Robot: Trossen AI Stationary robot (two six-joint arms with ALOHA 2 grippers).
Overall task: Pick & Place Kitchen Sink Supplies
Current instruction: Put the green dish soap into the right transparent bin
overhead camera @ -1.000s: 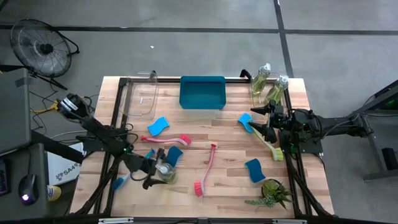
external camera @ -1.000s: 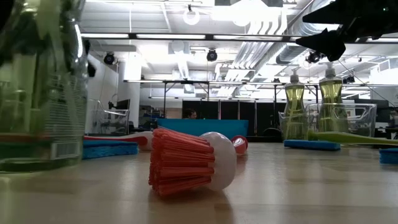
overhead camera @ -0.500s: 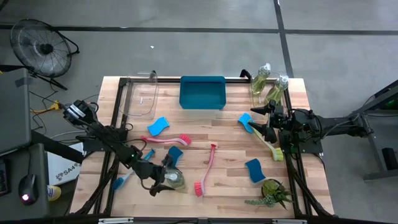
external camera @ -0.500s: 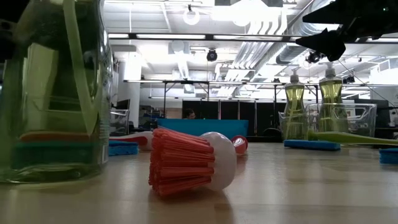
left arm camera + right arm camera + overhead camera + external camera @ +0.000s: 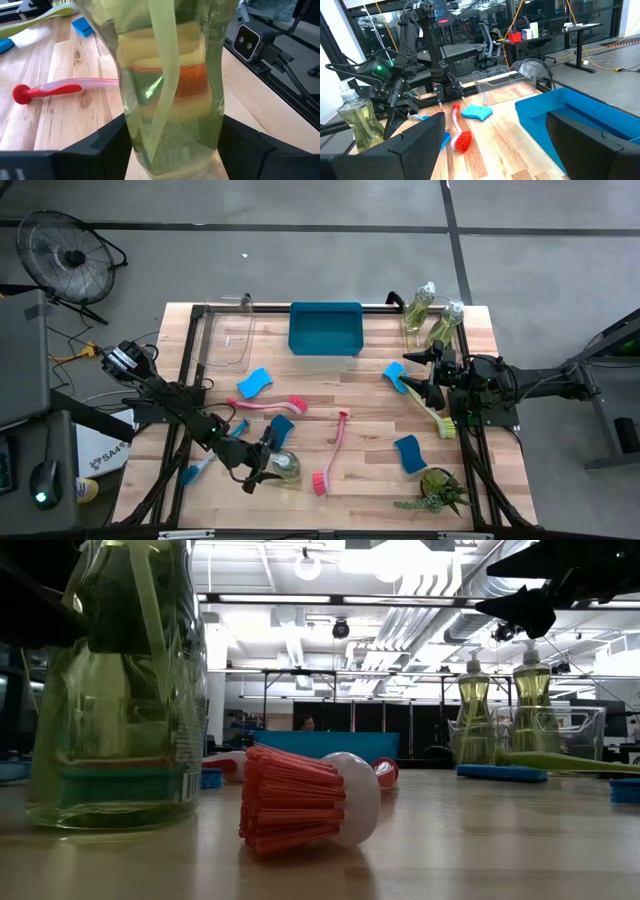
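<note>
On wooden table (image 5: 370, 400), left hand (image 5: 268, 468) flanks bottle (image 5: 283, 468).

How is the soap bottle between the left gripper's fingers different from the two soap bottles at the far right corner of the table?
The near bottle stands alone at the table's front left, between the left gripper's fingers; the two far bottles stand side by side at the back right corner, with no gripper around them. The right gripper hovers open, apart from them. In the low view the far bottles show pump tops; the near bottle's top is cut off. All are clear, upright, holding yellow-green liquid.

Bottle (image 5: 170, 85) top — cut off
</note>
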